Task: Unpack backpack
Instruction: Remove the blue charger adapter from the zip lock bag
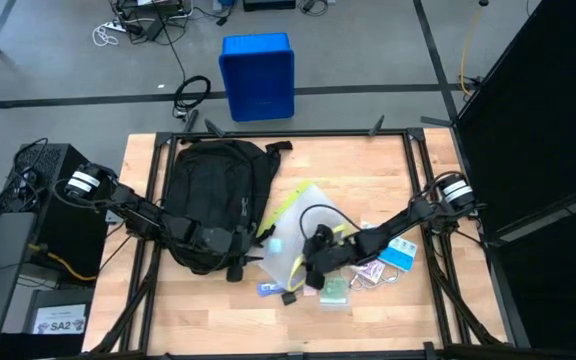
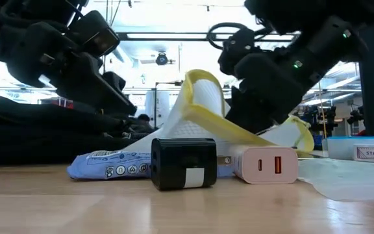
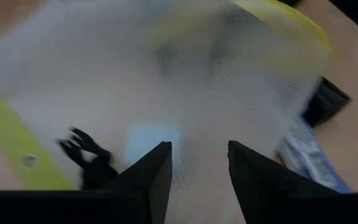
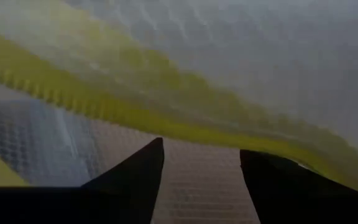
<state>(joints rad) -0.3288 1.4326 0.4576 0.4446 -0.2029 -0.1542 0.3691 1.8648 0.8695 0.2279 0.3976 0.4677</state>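
Pale wooden boards make up the table top (image 1: 388, 180), framed in black rails, with grey floor and a blue plastic crate (image 1: 257, 75) beyond its far edge. Taking the backpack (image 1: 211, 190) as landmark: it lies flat on the table's left half, black and rounded, straps toward the far edge. The left gripper (image 1: 236, 243) sits at the backpack's near right corner, beside a translucent mesh pouch (image 1: 303, 225) with yellow trim; its fingers (image 3: 151, 180) stand apart with the pouch's white mesh showing in the gap, and whether they touch the fabric cannot be told. The right gripper (image 1: 313, 262) is to the right of the backpack, over the pouch's near end; its fingers (image 4: 138, 177) are spread with mesh and a yellow band between them, and a grip cannot be confirmed. Right of the backpack and nearer the front edge lie a black charger cube (image 2: 183, 163), a pink USB charger (image 2: 265, 164) just beside it, and a blue packet (image 2: 112, 165) behind them. Farther right of the pouch lie flat cards and packets (image 1: 393, 258).
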